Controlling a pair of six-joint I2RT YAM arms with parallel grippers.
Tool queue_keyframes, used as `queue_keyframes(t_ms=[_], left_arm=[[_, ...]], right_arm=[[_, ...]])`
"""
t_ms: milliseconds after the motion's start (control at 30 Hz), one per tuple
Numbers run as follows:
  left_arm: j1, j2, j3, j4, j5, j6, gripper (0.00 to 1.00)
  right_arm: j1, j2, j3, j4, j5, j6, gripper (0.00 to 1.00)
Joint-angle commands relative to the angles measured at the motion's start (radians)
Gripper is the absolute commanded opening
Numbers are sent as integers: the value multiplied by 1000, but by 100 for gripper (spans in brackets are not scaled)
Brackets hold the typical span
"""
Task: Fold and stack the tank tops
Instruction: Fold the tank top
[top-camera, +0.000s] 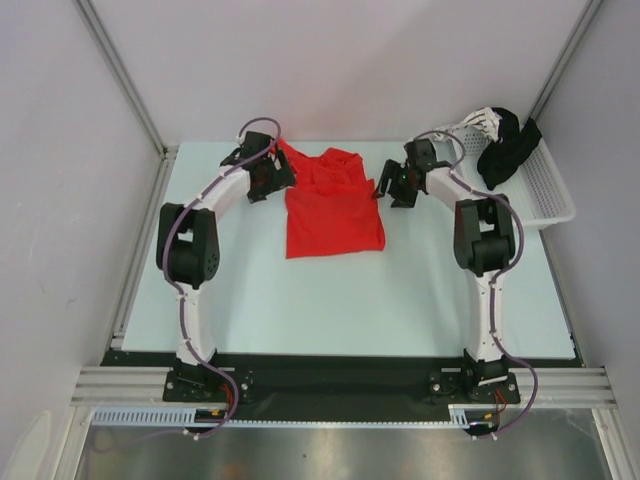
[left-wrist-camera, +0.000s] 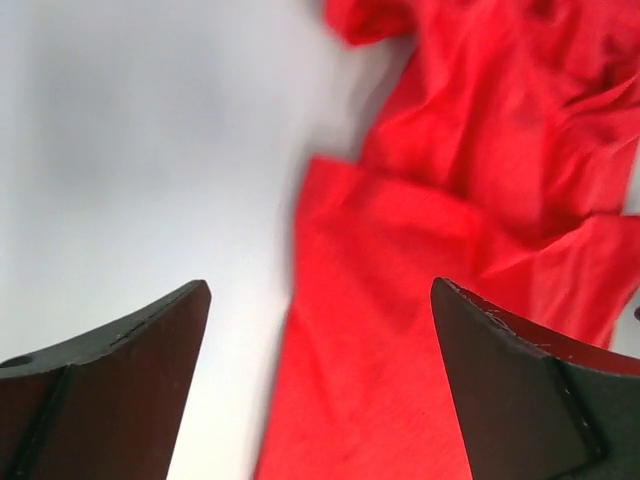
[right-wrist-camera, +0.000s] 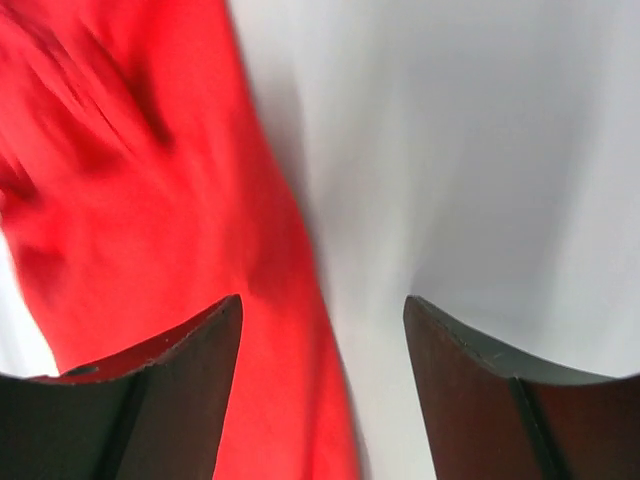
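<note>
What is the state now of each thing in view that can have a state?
red tank top: lies on the table, lower part flat, upper part rumpled, not gripped.
left gripper: open, empty, above its left edge.
right gripper: open, empty, above its right edge.
black garment: bunched at the basket far end.

red tank top (top-camera: 333, 205): thin soft cloth, matt, creased near its upper end
table (top-camera: 340, 300): smooth, pale, matt
mesh basket (top-camera: 552, 195): white plastic, open grid
black cloth (top-camera: 507, 145): soft, matt, crumpled
left gripper fingers (left-wrist-camera: 120, 400): dark, hard, matt, faintly scuffed edges
right gripper fingers (right-wrist-camera: 520, 420): dark, smooth, slight sheen
front rail (top-camera: 340, 385): ribbed bare metal
</note>
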Motion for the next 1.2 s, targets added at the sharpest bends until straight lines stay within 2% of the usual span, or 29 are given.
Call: queue_keyframes(t_ms=[0, 33, 100, 133, 233, 333, 433, 600, 700, 733, 800, 833, 900, 933, 1000, 1033, 1067, 1133, 1167], left_arm=[[3, -205, -148, 45, 5, 29, 97], [2, -241, -269, 100, 25, 22, 96], [-14, -339, -395, 156, 71, 10, 94], [-21, -367, -507, 208, 82, -1, 93], [-60, -443, -662, 272, 90, -10, 92], [-92, -476, -744, 297, 99, -10, 92], [-107, -473, -788, 302, 110, -8, 90], [-110, -473, -836, 302, 101, -10, 88], [-110, -457, -850, 314, 112, -18, 83], [-110, -450, -848, 317, 121, -22, 77], [-110, -428, -842, 331, 132, -31, 65], [-110, -421, -836, 334, 135, -33, 60], [-110, -393, -821, 337, 159, -42, 51], [-110, -384, -806, 341, 173, -44, 40], [-110, -364, -787, 335, 188, -51, 29], [-110, -361, -767, 332, 190, -59, 10], [-109, -358, -758, 326, 190, -62, 3], [-101, -355, -702, 294, 181, -65, 0], [-86, -345, -669, 279, 181, -61, 0]], right_arm=[[-15, -238, -204, 179, -59, -4, 71], [-17, -272, -334, 210, -104, -3, 70], [-17, -354, -437, 257, -125, -4, 69], [-11, -375, -517, 271, -147, -7, 69], [-3, -431, -635, 295, -175, -23, 71], [6, -452, -688, 305, -193, -41, 73], [24, -432, -700, 259, -196, -61, 71], [73, -429, -742, 232, -116, -57, 70], [76, -408, -745, 232, -113, -31, 59], [78, -403, -742, 227, -107, -21, 48], [83, -402, -742, 233, -104, -15, 41], [84, -402, -740, 236, -104, -12, 32], [87, -402, -728, 233, -112, -1, 24], [93, -403, -704, 227, -113, 2, 14], [103, -405, -677, 201, -107, 6, 4], [109, -403, -659, 192, -106, 8, 0], [113, -403, -624, 183, -104, 9, 0], [113, -383, -566, 147, -102, 13, 0], [112, -370, -477, 129, -102, 14, 0]])
